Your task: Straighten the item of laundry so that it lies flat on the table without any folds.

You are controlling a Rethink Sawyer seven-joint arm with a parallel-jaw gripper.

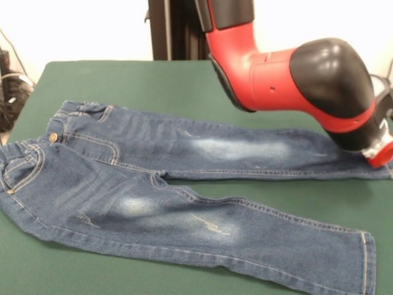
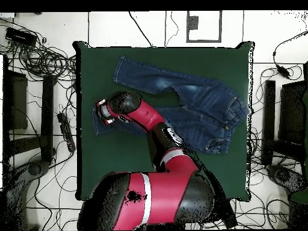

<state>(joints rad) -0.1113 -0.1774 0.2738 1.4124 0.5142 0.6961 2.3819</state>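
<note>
The blue denim jeans [image 1: 153, 178] lie spread on the dark green table [image 1: 141, 80], front side up. The waistband with its metal button is at the left and the two legs run to the right in a narrow V. Both legs look mostly flat, with small wrinkles near the crotch. My gripper [image 1: 382, 155] is low at the far leg's cuff by the right edge, and the arm hides that cuff. In the overhead view the jeans [image 2: 198, 96] have the waist at the right. There my gripper [image 2: 102, 112] is over the end of the lower leg, and the arm covers part of that leg.
The red and black arm [image 1: 295, 74] reaches across the table's far right. The black pedestal [image 1: 175, 31] stands behind the table. Cables [image 2: 42, 60] and dark stands [image 2: 24, 114] lie on the floor around the table. The jeans' near cuff lies close to the table's front right edge.
</note>
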